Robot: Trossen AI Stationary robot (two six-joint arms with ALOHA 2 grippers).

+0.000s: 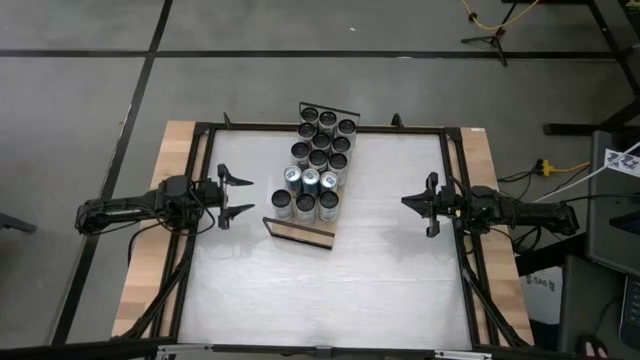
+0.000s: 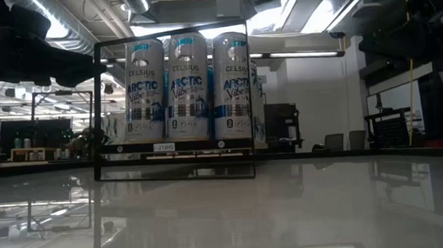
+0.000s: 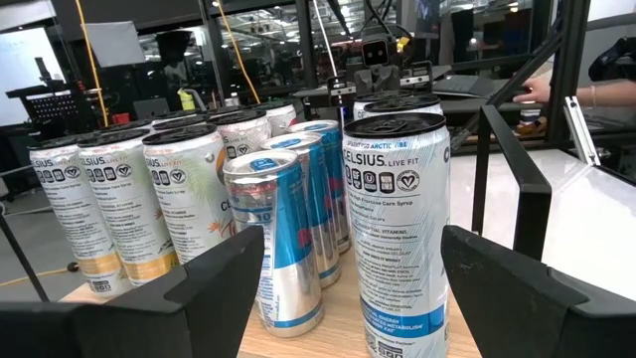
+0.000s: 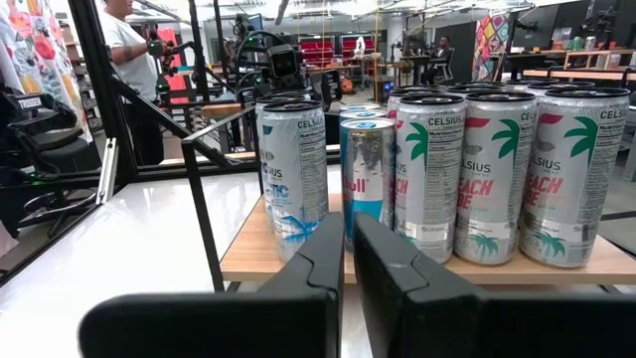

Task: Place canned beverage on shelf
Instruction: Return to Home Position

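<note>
at the left side of the table the left gripper hangs with its fingers spread wide and nothing between them, aimed across at the shelf, which lies just beside its tips. the shelf is a long light-wood board in the middle of the table. its long axis runs from the end between the two grippers away toward the far side, skewed a little, and there is a thin black wire rail at each short end. the cans all stand upright on it in packed rows about three across, filling nearly the whole board; neither gripper holds one. most are tall white cans with dark tops, and a few slimmer silver-and-blue ones sit in the second row from the end between the grippers. at the right, the right gripper faces the shelf with its fingers drawn together on nothing, and it is farther from the cans than the left one. judged from this, the placing looks finished. any retreat wants each arm pulled straight back from the shelf, the left with more care, since its open fingers are closest to the rows.
</note>
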